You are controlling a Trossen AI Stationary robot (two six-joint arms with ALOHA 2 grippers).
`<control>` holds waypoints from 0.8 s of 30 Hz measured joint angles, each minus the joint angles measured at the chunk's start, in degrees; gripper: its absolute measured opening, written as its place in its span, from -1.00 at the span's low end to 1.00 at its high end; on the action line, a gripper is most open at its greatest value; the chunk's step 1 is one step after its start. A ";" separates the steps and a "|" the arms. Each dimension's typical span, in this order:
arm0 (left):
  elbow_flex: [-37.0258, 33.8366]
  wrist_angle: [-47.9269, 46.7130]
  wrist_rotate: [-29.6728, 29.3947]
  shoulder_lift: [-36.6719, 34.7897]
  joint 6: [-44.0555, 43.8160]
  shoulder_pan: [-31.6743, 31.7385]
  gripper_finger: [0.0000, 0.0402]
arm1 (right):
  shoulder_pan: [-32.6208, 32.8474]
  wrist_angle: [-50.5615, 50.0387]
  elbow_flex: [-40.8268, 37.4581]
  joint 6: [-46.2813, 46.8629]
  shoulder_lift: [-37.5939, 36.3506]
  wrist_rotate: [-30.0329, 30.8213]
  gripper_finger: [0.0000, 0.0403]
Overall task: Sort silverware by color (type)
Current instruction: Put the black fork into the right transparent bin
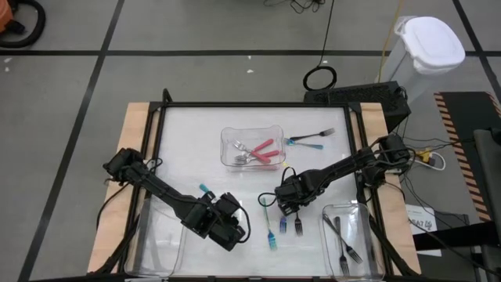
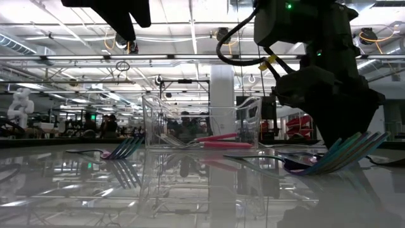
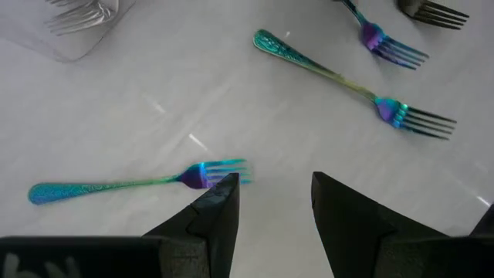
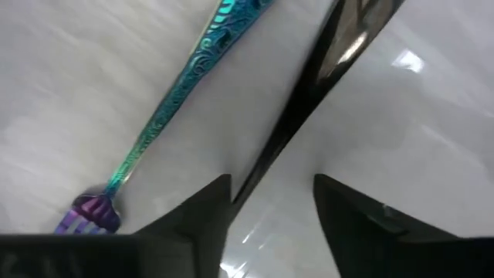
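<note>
Silverware lies scattered over the white desk (image 1: pixel 196 149): a dark grey utensil (image 4: pixel 309 100) runs slantwise between the tips of the right pincer (image 4: pixel 270 202), whose jaws stand apart around it, seemingly not yet clamped. Just beside it lies a teal fork with a patterned handle and purple neck (image 4: pixel 166 116). The left pincer (image 3: pixel 274 202) hovers open over bare desk, the tines of another teal fork (image 3: pixel 131 183) just off one finger. Pink-handled pieces (image 1: pixel 262 152) rest in the clear tray near the desk's middle (image 1: pixel 227 135); dark forks (image 1: pixel 344 239) lie in a tray at the right near corner (image 1: pixel 376 266). Open surface remains toward the far left.
</note>
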 joint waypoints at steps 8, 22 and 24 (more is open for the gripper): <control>0.00 1.01 0.48 0.00 -0.02 1.32 -0.20 | -0.04 0.22 -0.04 1.25 -0.46 -0.25 -0.68; 0.00 0.97 -0.17 0.00 -0.17 1.56 -0.20 | -0.28 -3.40 4.10 -1.75 -0.01 0.20 -0.96; 0.00 0.97 -0.15 0.00 -0.17 1.56 -0.20 | -0.28 -4.42 5.12 -2.00 0.12 0.71 -0.97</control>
